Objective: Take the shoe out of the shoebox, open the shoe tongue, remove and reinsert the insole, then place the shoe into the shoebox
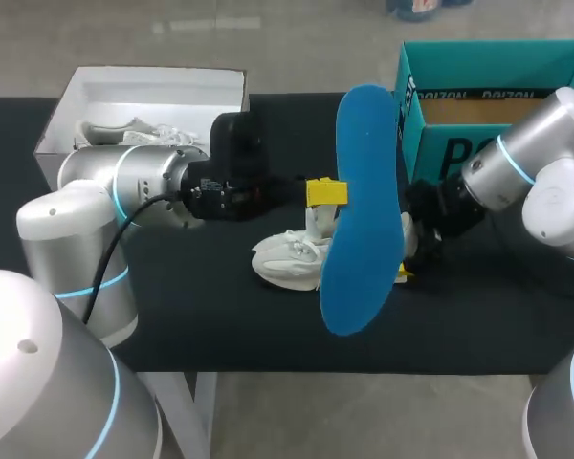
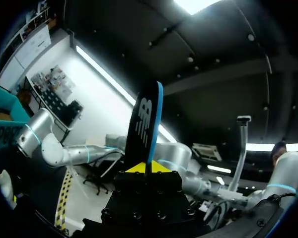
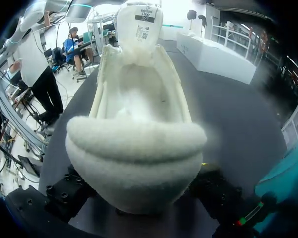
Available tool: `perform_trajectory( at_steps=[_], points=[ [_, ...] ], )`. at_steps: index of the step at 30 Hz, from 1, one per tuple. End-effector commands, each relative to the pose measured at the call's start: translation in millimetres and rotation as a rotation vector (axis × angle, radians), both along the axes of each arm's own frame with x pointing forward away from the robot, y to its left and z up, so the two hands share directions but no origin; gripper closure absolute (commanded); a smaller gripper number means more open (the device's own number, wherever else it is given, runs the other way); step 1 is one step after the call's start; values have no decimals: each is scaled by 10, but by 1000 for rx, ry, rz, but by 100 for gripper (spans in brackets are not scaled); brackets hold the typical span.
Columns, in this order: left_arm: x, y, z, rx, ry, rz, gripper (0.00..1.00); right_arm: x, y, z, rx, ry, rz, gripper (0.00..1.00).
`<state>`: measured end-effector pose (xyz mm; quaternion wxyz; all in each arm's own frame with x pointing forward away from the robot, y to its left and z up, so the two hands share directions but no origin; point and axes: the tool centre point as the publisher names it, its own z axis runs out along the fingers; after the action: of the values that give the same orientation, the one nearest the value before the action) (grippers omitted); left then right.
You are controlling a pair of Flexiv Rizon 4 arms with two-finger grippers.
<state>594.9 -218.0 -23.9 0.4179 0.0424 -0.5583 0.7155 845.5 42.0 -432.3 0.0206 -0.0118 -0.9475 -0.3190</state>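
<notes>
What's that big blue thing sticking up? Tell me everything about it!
It is the shoe's insole, out of the shoe: long, flat, foot-shaped, bright blue on one face, black with a white logo on the other. It looks like foam. It stands nearly upright, pinched in the jaws of the left gripper, raised over the white shoe.

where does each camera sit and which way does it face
Head view: fixed above and behind, looking down on the black table; left arm and right arm enter from the sides.
Left wrist view: on the left wrist, looking along its own jaws, shut on the blue insole, seen edge-on.
Right wrist view: on the right wrist, looking into the white shoe from its heel; only dark hardware of its own shows.
Shared: head and left wrist see the insole; head and right wrist, the shoe.
</notes>
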Motion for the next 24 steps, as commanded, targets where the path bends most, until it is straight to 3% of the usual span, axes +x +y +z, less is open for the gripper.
perform_trajectory(
  at_steps=[1, 7, 16, 24],
  points=[
    [-47, 19, -27, -22, 3, -14, 100, -27, -42, 127, -52, 3, -14, 0],
    [-164, 47, 31, -32, 0, -52, 100, -65, -76, 272, -129, -3, -10, 0],
    [-299, 65, 95, -36, -2, -96, 100, -107, -58, 541, -366, -18, 10, 0],
    [-417, 24, 178, -71, 12, -113, 100, -156, -23, 747, -412, -55, -4, 0]
  ],
)
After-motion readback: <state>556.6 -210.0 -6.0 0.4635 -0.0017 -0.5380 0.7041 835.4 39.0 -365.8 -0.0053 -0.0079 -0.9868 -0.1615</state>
